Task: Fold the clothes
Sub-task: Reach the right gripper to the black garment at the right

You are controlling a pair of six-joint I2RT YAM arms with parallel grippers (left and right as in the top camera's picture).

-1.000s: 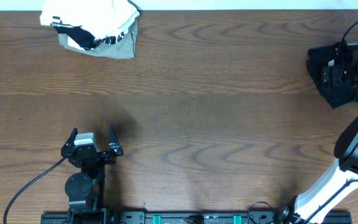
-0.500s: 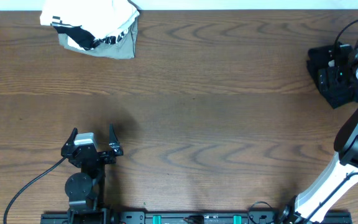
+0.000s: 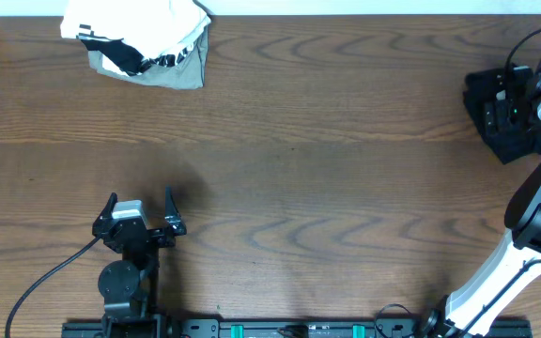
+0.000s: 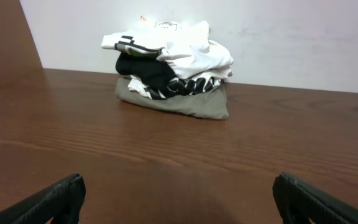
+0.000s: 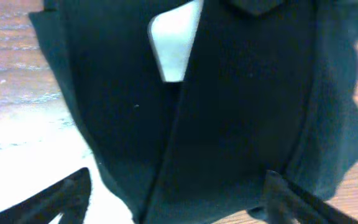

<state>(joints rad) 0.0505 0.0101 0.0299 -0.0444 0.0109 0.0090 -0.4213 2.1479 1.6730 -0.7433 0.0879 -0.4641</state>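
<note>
The clothes (image 3: 507,145), a soft, light black bundle at the table's (image 3: 299,141) right edge (white tag (image 5: 176,43) showing), look best pinched at a hem by the right hand (image 5: 179,190), spread wide over them.

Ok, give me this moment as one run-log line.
step: pre-grasp | left gripper: open, empty, near side | right gripper: open, over plain black soft fabric garment, right edge | garment: folded into a compact bundle | white-and-grey bundle: far-left corner

overhead: high, straight down, whole table (image 3: 270,141) | left wrist: low, level, facing far bundle (image 4: 173,68), shared with overhead | right wrist: very close on black garment (image 5: 247,112), overhead's right edge
</note>
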